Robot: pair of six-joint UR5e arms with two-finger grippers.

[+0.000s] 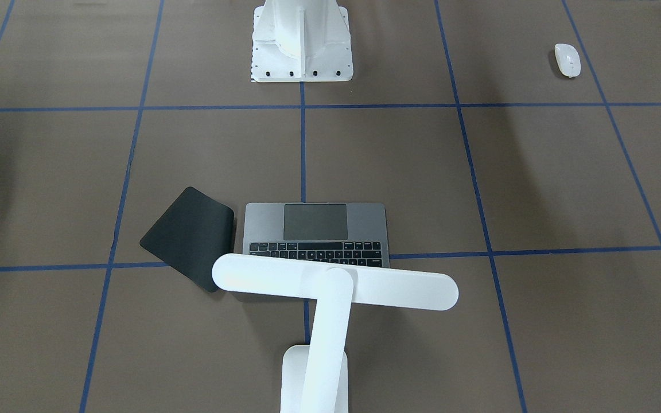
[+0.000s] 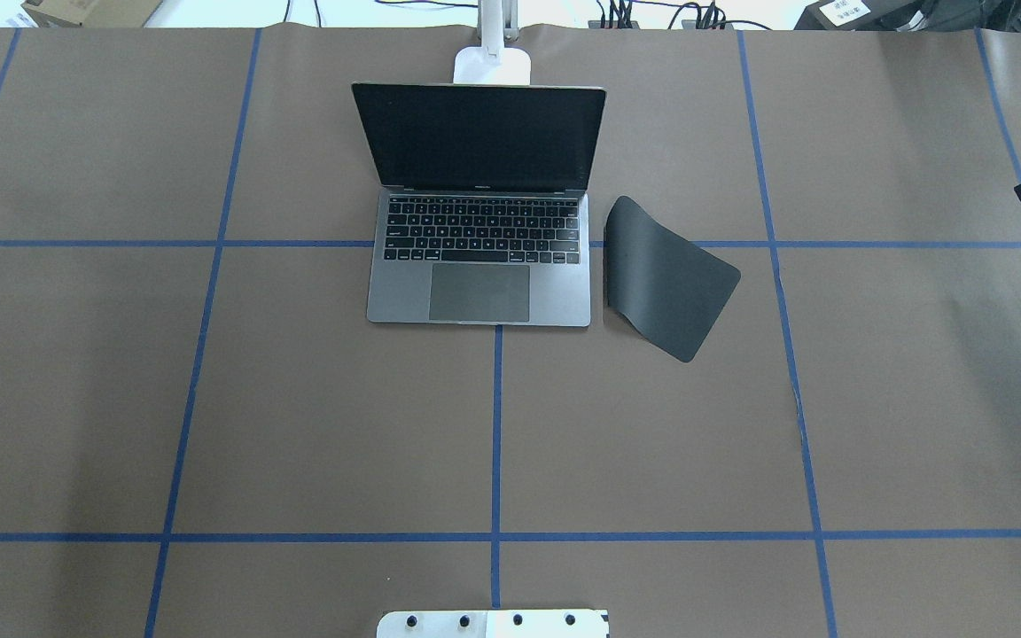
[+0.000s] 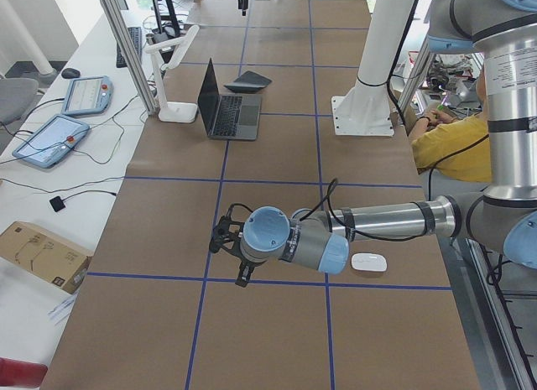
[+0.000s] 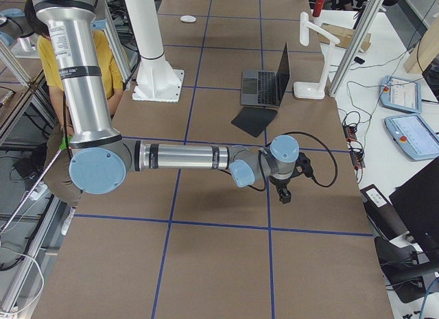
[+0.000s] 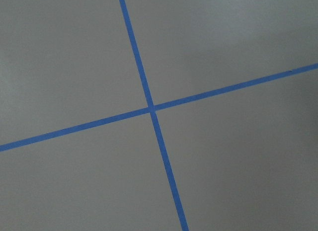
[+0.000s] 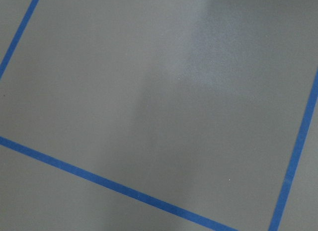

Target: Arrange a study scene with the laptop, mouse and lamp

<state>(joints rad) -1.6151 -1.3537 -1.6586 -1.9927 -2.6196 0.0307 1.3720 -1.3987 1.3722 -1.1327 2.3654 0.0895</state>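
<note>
1. You see the laptop [image 2: 568, 297] in matt space-grey metal, its keys black, its screen dark and glossy.
2. Your mouse [image 1: 567, 59] looks like smooth, glossy white plastic.
3. The lamp [image 1: 336, 284] shows you smooth white plastic with a soft sheen.
4. The mouse pad [image 2: 666, 279] is matt black.
5. The table [image 2: 298, 399] wears matt brown paper, lined with blue tape [image 2: 495, 425].
</note>
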